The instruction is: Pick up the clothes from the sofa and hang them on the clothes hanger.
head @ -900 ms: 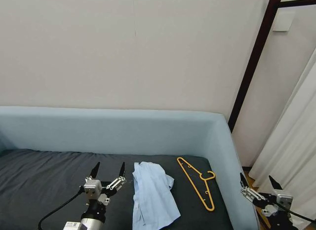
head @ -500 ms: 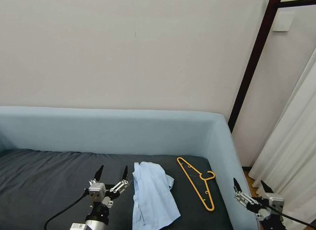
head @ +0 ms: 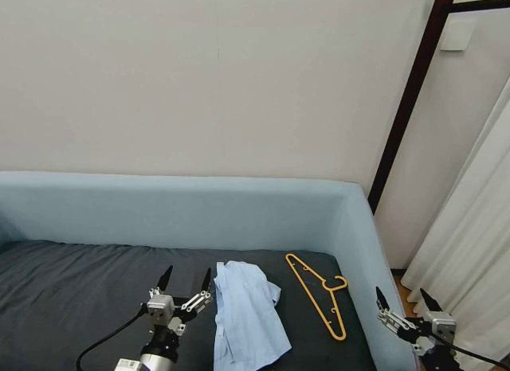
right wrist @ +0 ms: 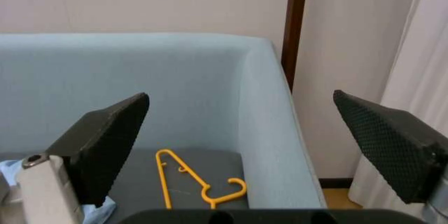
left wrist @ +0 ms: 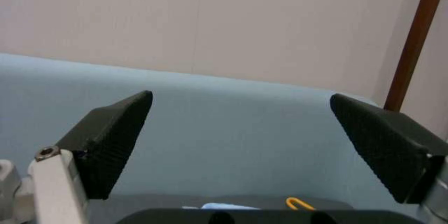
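Note:
A light blue shirt (head: 243, 311) lies crumpled on the dark seat of the sofa (head: 72, 291). An orange clothes hanger (head: 319, 293) lies flat on the seat just right of the shirt; it also shows in the right wrist view (right wrist: 196, 184). My left gripper (head: 186, 283) stands open over the seat, just left of the shirt, holding nothing. My right gripper (head: 405, 302) stands open beyond the sofa's right arm, low at the frame's edge, with nothing between its fingers.
The sofa has a pale blue back (head: 175, 212) and right arm (head: 370, 283). A dark wooden post (head: 406, 100) rises behind the sofa's right end. White curtains (head: 478, 244) hang at the far right. The left part of the seat is bare.
My left gripper has moved right and a little lower, closer to the shirt. My right gripper has turned a little and sunk slightly. The shirt and hanger have not moved.

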